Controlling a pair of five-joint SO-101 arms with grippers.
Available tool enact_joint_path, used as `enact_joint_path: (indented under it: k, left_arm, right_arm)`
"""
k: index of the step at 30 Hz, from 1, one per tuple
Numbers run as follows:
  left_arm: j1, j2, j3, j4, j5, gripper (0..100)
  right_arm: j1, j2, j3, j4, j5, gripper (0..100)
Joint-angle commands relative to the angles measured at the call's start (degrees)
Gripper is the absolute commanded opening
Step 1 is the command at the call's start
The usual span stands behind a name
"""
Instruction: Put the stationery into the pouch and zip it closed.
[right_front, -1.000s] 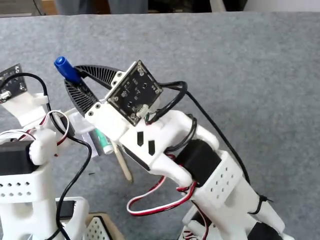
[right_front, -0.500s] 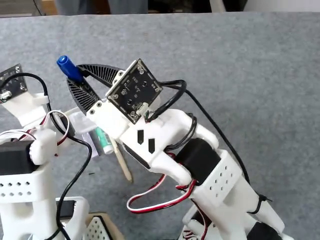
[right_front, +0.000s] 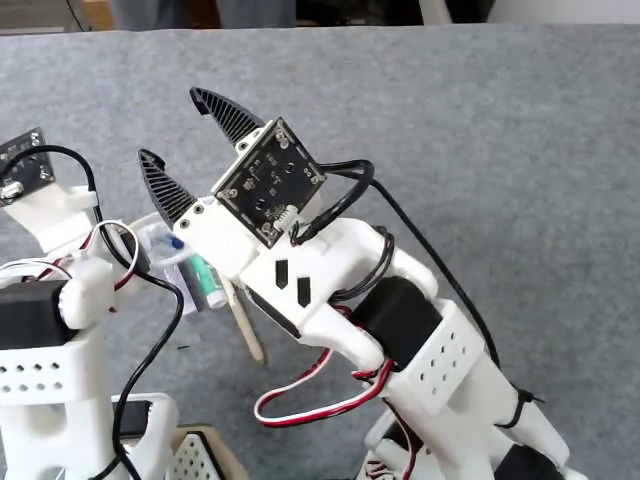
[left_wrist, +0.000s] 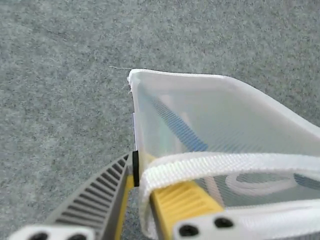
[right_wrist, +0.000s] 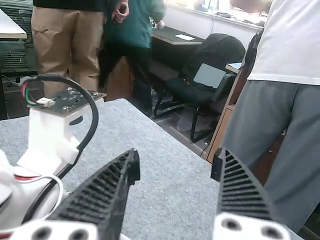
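A black chair (right_wrist: 220, 50) stands beyond the grey table (right_front: 500, 120)

White arms (right_front: 330, 290), black ribbed right end effector (right_front: 170, 124), red-white cables (right_front: 300, 405).

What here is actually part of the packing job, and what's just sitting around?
Part of the job: pouch, blue pen inside it, pencil, green-and-white stick.
Just around: chair and desk in the room behind.
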Motion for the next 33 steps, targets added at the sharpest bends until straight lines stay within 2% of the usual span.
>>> enact_joint_path:
  k: [1, 7, 12, 17, 24, 28, 33]
  left_arm:
    - [0.04, 0.7, -1.1, -1.14, -0.44, 3]
    - [-0.4, 0.7, -3.82, -0.7, -0.35, 3]
    - [-0.48, 0.7, -5.67, 0.35, -0.35, 3]
    - [-3.74, 0.7, -5.67, 0.26, -0.26, 3]
    - [-9.19, 0.7, -5.67, 0.26, -0.26, 3]
    - [-11.12, 0.7, -5.23, 0.26, -0.26, 3]
    - [-12.88, 0.7, -5.23, 0.26, -0.26, 3]
  right_arm:
    - [0.97, -1.27, -0.75, -0.88, 0.35, 24.0]
    - [7.38, -6.73, -1.8, 2.11, 0.26, 24.0]
    - [17.32, -12.0, -1.8, 18.2, 0.0, 24.0]
    - [25.32, -8.4, -1.89, 36.84, 0.35, 24.0]
    - [24.53, 9.01, -1.89, 43.43, 0.79, 24.0]
    - [21.8, 21.05, -2.33, 42.99, 6.33, 24.0]
    - [18.55, 34.07, -4.79, 41.58, 9.67, 24.0]
